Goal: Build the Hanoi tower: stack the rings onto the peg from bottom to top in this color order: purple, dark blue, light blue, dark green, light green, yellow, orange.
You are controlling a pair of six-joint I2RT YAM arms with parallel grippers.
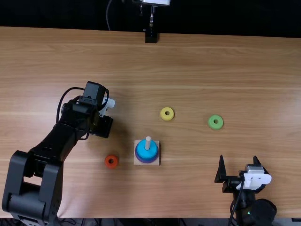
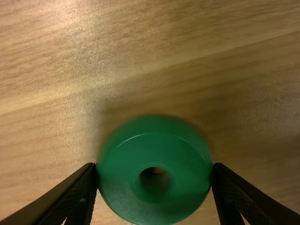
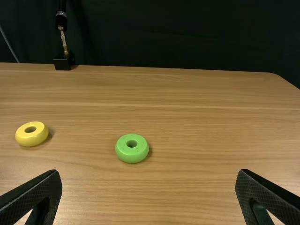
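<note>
The left gripper is gripping the dark green ring: its jaws are standing part-way open at the ring's width, and its two fingers are touching opposite sides. The ring's hole is facing the wrist camera. In the top view this gripper is hanging over the table's left part, left of the peg and a little farther from the near edge.

The right gripper is holding its jaws wide open around bare air, near the table's near edge on the right.

The peg is standing upright on its square wooden base, left of the table's middle. It is carrying the light blue ring on top, with the purple ring showing beneath; whether a dark blue ring is sitting between them is hard to tell.

The orange ring is lying flat just left of the base. Beyond the base and slightly right, the yellow ring is lying flat, and the light green ring is resting farther right, well apart from it.

A black stand is standing at the table's far edge.
</note>
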